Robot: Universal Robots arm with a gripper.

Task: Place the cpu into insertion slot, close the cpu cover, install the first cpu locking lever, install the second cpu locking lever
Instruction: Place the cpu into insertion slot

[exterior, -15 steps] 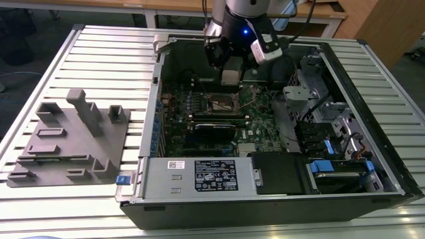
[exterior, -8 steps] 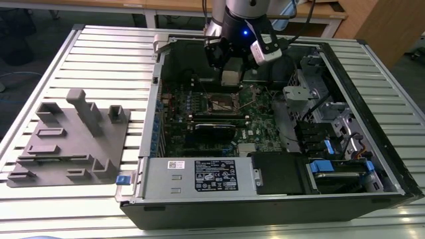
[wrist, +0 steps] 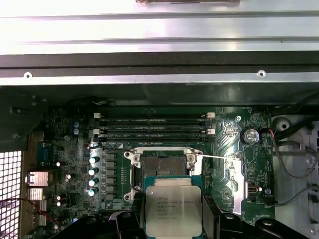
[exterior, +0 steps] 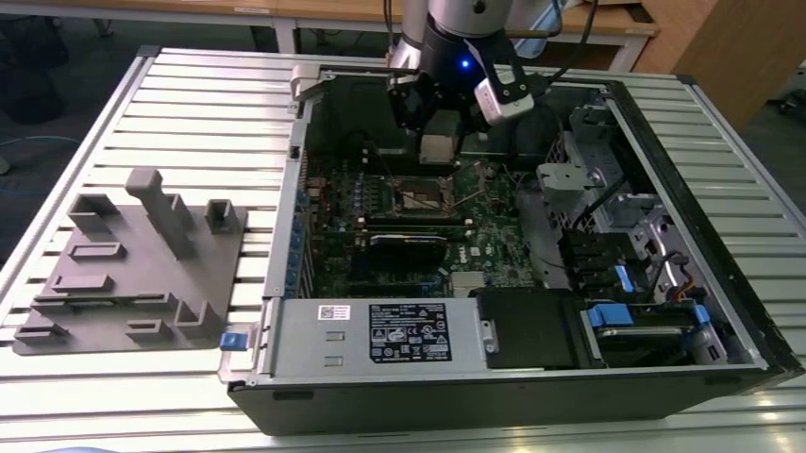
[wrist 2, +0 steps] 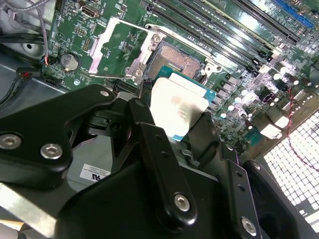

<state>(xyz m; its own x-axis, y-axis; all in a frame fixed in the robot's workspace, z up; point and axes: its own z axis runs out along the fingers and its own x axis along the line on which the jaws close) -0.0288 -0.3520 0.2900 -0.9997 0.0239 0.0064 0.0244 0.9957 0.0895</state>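
My gripper (exterior: pixel 435 151) is shut on the cpu (wrist: pixel 173 211), a flat square chip with a silvery top, held between the two black fingers (wrist 2: pixel 144 119). The chip hangs tilted just above the green motherboard, beside one edge of the insertion slot (wrist: pixel 162 167). The slot lies bare, with a dark centre (wrist 2: pixel 177 57) and a metal border. The cpu cover (wrist 2: pixel 147 52), a silvery frame with a square window, is swung open to one side of the slot. In the exterior view the slot (exterior: pixel 422 196) sits right below the gripper.
The motherboard (exterior: pixel 492 236) lies inside an open computer case (exterior: pixel 705 189) on a slatted table. Two thin wire levers (wrist: pixel 214 157) stand released by the slot. Long black memory slots (wrist: pixel 149 119) run beyond it. A grey fixture block (exterior: pixel 139 264) stands at the exterior view's left.
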